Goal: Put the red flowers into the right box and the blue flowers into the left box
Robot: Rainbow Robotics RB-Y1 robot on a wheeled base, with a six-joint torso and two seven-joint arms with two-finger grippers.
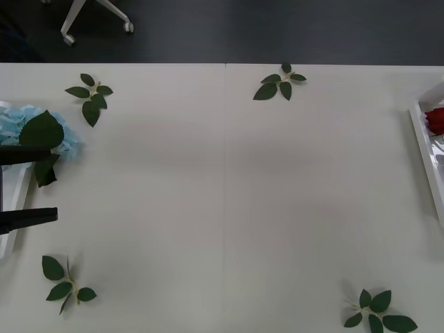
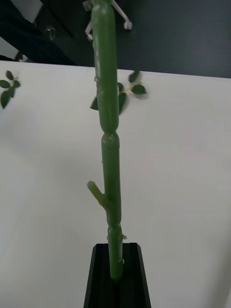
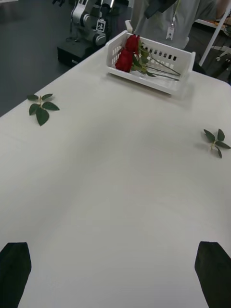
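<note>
At the left edge of the front view, the left tool (image 1: 28, 186) is spread open, its black fingers (image 1: 31, 154) apart beside the blue flowers (image 1: 21, 128), which lie in the left box (image 1: 8, 239). The right tool (image 2: 115, 274) is clamped on a thick green stem (image 2: 109, 144) that runs up the right wrist view. At the far right edge, red flowers (image 1: 435, 119) lie in the right box (image 1: 424, 149). Four leaf sprigs (image 1: 90, 97) sit spread out on the white table.
</note>
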